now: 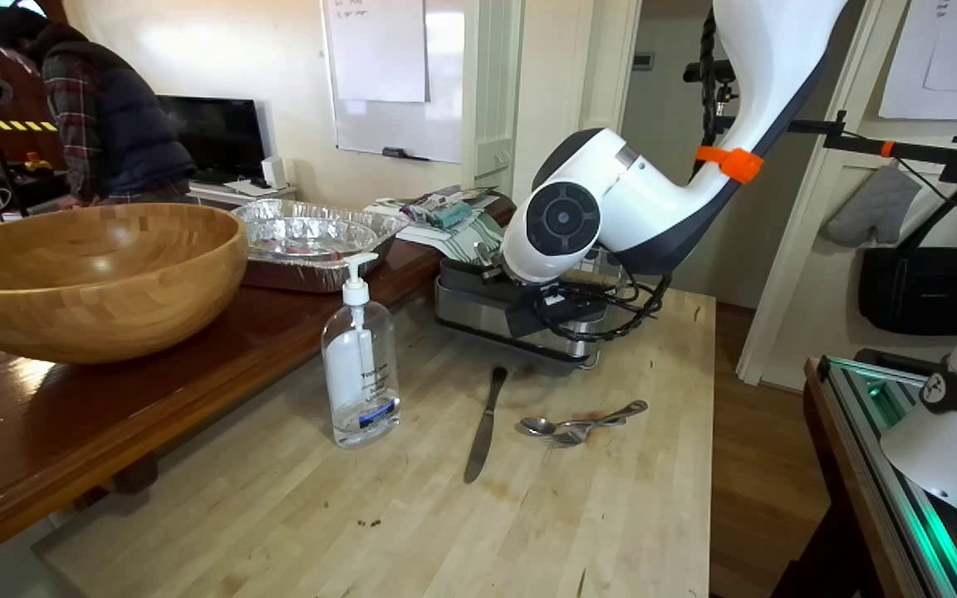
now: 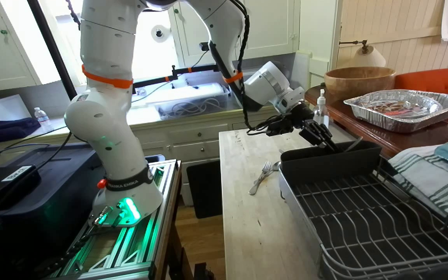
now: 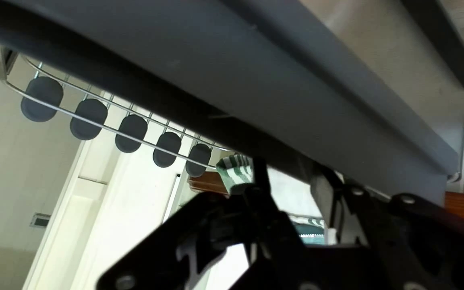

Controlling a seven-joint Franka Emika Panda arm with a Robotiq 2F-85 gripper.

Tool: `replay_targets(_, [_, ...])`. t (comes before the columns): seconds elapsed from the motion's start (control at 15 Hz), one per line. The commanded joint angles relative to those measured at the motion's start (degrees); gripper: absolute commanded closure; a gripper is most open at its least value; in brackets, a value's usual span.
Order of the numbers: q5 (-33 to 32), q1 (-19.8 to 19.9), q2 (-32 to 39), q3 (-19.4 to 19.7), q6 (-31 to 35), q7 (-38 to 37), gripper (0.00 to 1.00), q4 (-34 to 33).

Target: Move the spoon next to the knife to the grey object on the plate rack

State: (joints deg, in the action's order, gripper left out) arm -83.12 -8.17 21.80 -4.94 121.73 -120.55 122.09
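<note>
Your black two-fingered gripper point(image 2: 333, 146) is hanging at the rim of the matte dark grey, box-shaped holder point(image 2: 325, 167), right of centre in an exterior view; in the wrist view its jaws are standing apart, released, background showing between them. Just beside the gripper, a slim silver utensil point(image 2: 354, 144) is leaning out of the holder; you cannot tell whether it is a spoon. The holder is sitting at the upper end of the rectangular metal-wire plate rack point(image 2: 298, 210), lower right. In an exterior view, below centre, a small silver metal spoon point(image 1: 538, 426) is lying on the pale wooden tabletop point(image 1: 296, 531), overlapping a silver fork point(image 1: 571, 435). To their left a long, straight, silver-grey knife point(image 1: 487, 423) is lying apart, and farther left a transparent plastic pump bottle point(image 1: 360, 374) is standing upright.
</note>
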Motion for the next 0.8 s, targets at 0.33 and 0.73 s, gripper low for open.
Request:
replay_targets(0.33, [-1.41, -0.4, -1.07, -0.73, -3.18, -1.67, 0.01, 0.73])
replay_targets(0.73, [-0.89, -0.69, -5.12, -1.87, -3.96, -2.48, 0.0, 2.09])
